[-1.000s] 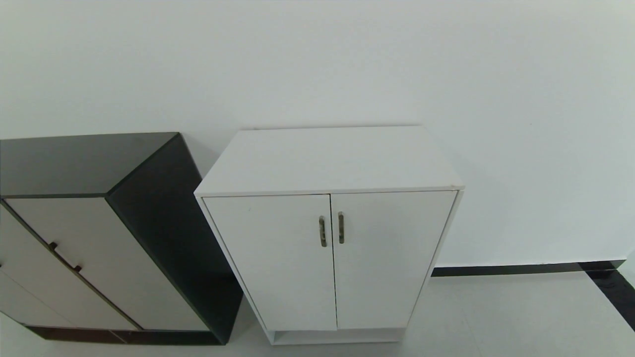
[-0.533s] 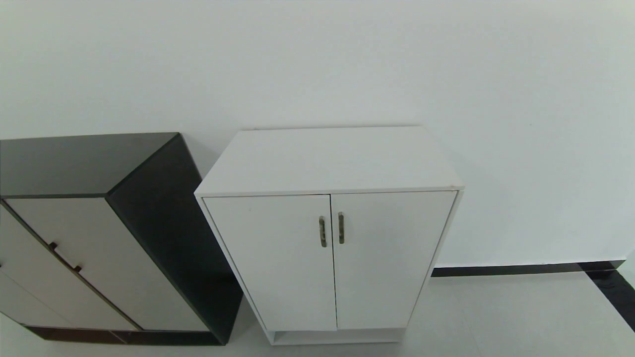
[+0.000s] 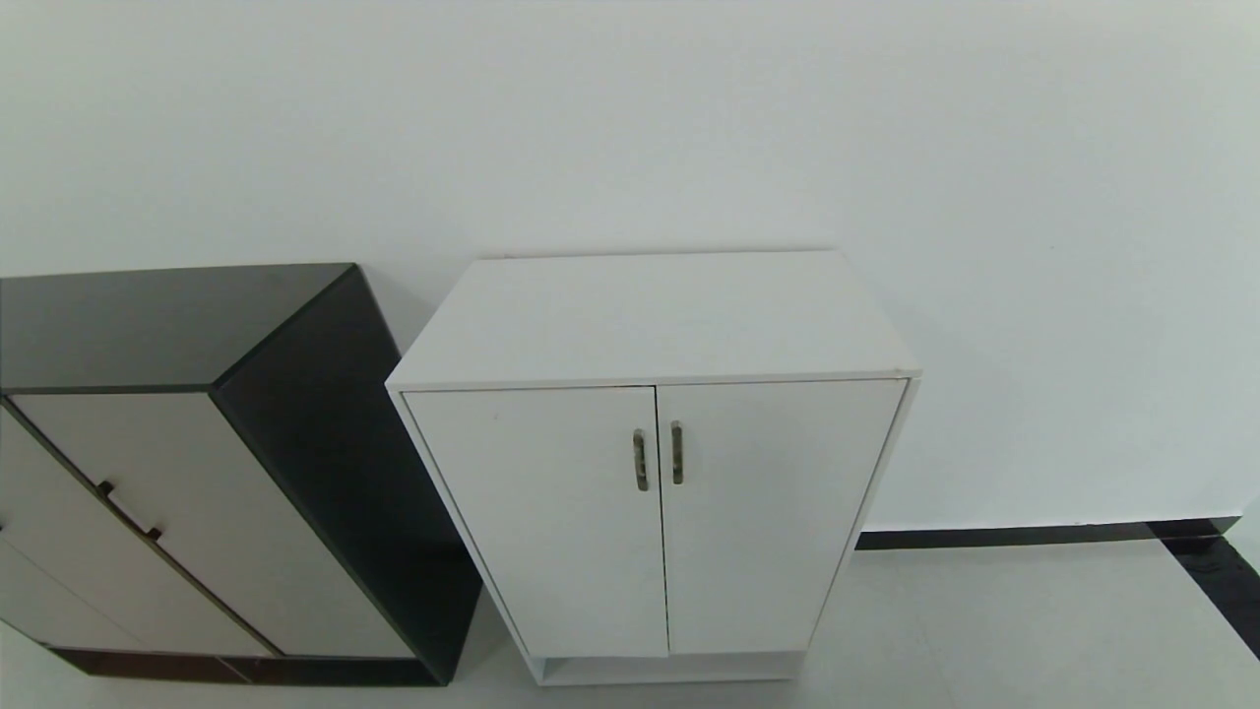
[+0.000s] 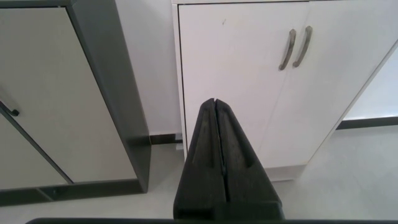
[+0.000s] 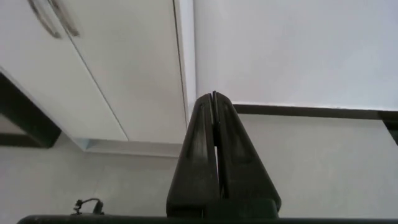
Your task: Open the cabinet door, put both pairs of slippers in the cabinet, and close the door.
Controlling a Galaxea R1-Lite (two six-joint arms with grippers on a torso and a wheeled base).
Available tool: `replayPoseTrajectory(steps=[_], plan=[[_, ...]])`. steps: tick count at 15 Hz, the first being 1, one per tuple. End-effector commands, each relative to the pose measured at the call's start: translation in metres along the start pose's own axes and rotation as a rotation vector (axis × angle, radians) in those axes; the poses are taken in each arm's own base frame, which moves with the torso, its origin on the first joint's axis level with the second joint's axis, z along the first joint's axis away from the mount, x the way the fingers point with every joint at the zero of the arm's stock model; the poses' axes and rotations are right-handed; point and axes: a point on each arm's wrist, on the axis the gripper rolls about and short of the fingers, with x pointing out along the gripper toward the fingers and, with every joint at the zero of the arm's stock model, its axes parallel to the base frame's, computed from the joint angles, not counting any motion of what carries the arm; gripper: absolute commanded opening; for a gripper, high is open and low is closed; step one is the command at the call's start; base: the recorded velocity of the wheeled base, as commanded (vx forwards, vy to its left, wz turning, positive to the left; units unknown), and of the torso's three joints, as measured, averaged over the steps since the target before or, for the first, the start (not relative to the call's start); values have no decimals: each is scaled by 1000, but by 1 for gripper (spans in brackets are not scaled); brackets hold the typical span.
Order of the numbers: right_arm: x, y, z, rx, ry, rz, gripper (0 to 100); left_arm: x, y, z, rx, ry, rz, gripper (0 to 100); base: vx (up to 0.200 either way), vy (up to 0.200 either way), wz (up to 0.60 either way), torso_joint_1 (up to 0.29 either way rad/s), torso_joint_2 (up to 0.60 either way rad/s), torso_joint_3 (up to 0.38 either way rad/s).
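Observation:
A white two-door cabinet (image 3: 650, 473) stands against the wall with both doors closed; its two metal handles (image 3: 658, 456) meet at the centre seam. In the left wrist view the cabinet (image 4: 249, 87) and its handles (image 4: 296, 48) lie ahead, and my left gripper (image 4: 214, 102) is shut with nothing in it, some way short of the doors. My right gripper (image 5: 214, 96) is shut and empty, held well back from the cabinet, pointing forward towards its right side.
A black cabinet with pale drawer fronts (image 3: 197, 463) stands close on the left of the white one. Pale floor (image 3: 1004, 630) stretches to the right, edged by a black skirting strip (image 3: 1043, 535). A small dark cable loop (image 5: 87, 205) lies on the floor.

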Motion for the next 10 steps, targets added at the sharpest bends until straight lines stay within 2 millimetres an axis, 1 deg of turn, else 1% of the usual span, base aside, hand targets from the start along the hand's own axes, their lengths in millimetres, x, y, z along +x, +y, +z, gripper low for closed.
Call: replayPoseTrajectory(steps=[1,3,6,9,10], plan=[[-2,0,-1,4,-26,-25,0,0,0,0,0,1,0,0,0,0,0,0,0,0],[-2,-1,-1,43,-26,-57,0,0,0,0,-1,1,0,0,0,0,0,0,0,0],[-7,1,-1,5,-84,-142,0,0,0,0,0,0,0,0,0,0,0,0,0,0],[-9,2,-3,11,-116,-123,0,0,0,0,0,1,0,0,0,0,0,0,0,0],[-9,2,-4,34,-117,-89,0,0,0,0,0,1,0,0,0,0,0,0,0,0]])
